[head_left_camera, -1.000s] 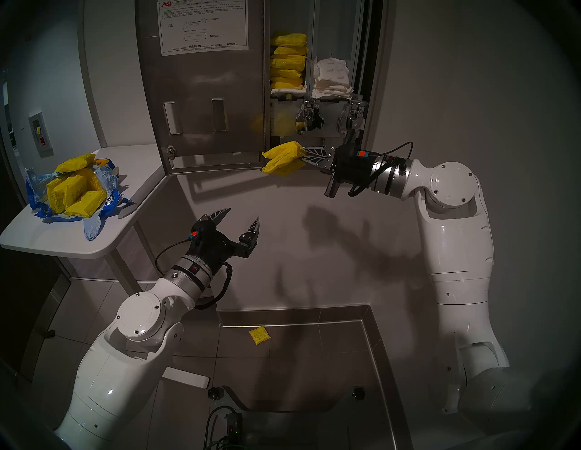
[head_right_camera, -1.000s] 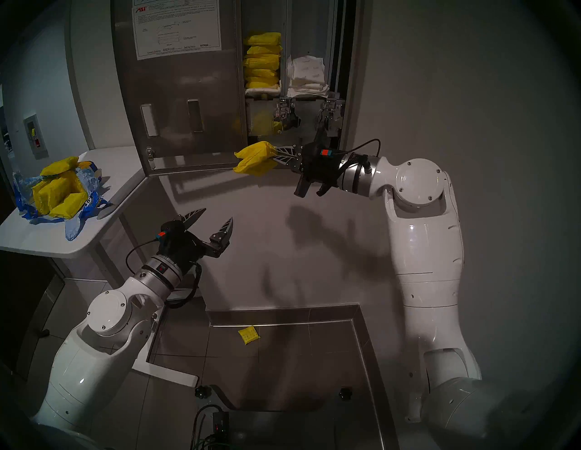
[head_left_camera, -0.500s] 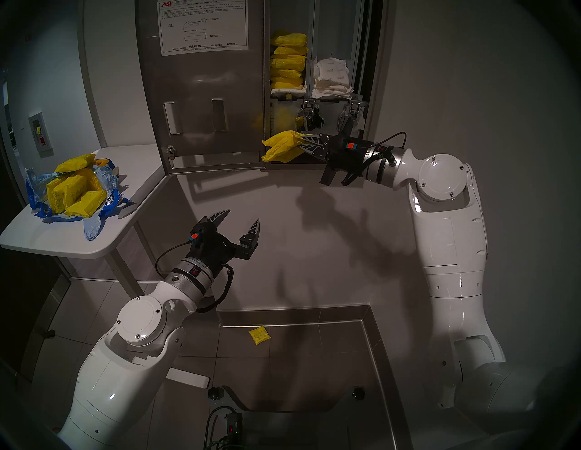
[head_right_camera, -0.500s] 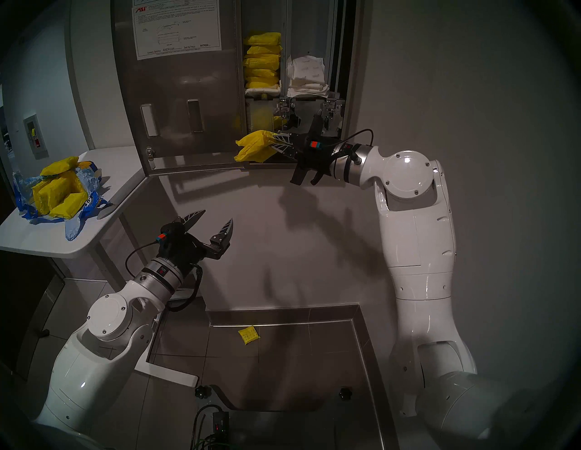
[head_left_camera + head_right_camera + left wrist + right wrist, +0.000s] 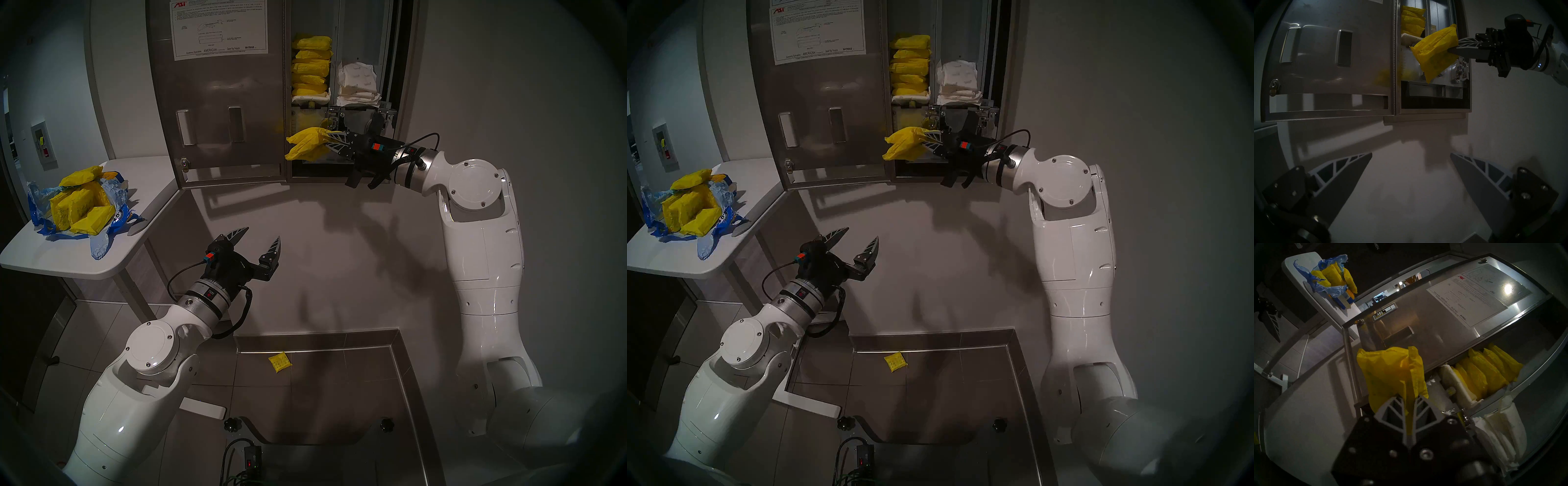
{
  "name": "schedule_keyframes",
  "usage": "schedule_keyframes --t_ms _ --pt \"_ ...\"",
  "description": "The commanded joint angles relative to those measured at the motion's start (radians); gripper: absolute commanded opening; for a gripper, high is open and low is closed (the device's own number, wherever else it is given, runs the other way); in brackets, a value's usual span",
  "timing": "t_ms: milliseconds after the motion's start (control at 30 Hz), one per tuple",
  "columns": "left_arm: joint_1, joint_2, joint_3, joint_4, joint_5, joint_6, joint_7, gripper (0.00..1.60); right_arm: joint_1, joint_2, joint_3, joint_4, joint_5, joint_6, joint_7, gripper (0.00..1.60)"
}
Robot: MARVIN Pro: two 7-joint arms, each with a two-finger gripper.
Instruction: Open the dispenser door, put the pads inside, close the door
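While nearest the head camera, left gripper [image 5: 259, 242] hovering in open air before the bare wall, fingers [image 5: 1349, 171] spread wide, nothing between them. Below it on the tiled floor, one stray yellow pad [image 5: 280, 361] lying flat by the steel curb [image 5: 315, 349], well apart from both arms. Off to the left, white side table [image 5: 61, 264] bearing a torn blue plastic bag [image 5: 40, 217] with several bagged yellow pads [image 5: 79, 208] heaped in and on it.

Farther out and higher, right gripper [image 5: 328, 144] level, pointing toward the cabinet's left side, fingers clenched on the wrapper edge of a held yellow pad [image 5: 305, 146]; one packet seen hanging from the pinch in the head views, crinkled. Held packet in front of the open cabinet, just below the loaded shelves, over the chrome lever mechanisms [image 5: 1461, 71]; contact with the cabinet not discernible.

Farthest back, dispenser door [image 5: 220, 101] swung fully open to the left, inner face showing, instruction sheet [image 5: 217, 29] at top, key lock [image 5: 1274, 84] and bottom slot [image 5: 1327, 103] low down. Inside cabinet: left column stacked with stacked yellow pads [image 5: 310, 64] resting on a white one; right column holding white-wrapped pads [image 5: 358, 85].
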Motion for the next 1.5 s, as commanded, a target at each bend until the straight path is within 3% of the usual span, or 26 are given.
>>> schedule_keyframes --t_ms 0,267,467,600,1467 --pt "-0.020 0.002 -0.004 -0.032 0.000 -0.007 -0.007 1.60 0.066 -0.015 0.007 -0.028 -0.016 -0.004 -0.036 0.00" --pt "-0.023 0.001 -0.003 -0.025 0.006 -0.006 -0.009 1.60 0.065 -0.036 0.017 -0.031 -0.012 0.005 -0.034 0.00" --pt "-0.020 -0.004 -0.005 -0.024 0.011 -0.011 -0.007 1.60 0.009 -0.086 0.091 -0.055 0.131 0.079 0.010 0.00" --pt "-0.019 -0.006 -0.006 -0.025 0.015 -0.012 -0.007 1.60 0.008 -0.088 0.101 -0.060 0.164 0.108 0.029 0.00" --pt "-0.018 -0.019 -0.011 -0.025 0.025 -0.009 -0.014 1.60 0.011 -0.098 0.114 -0.062 0.176 0.130 0.052 0.00"
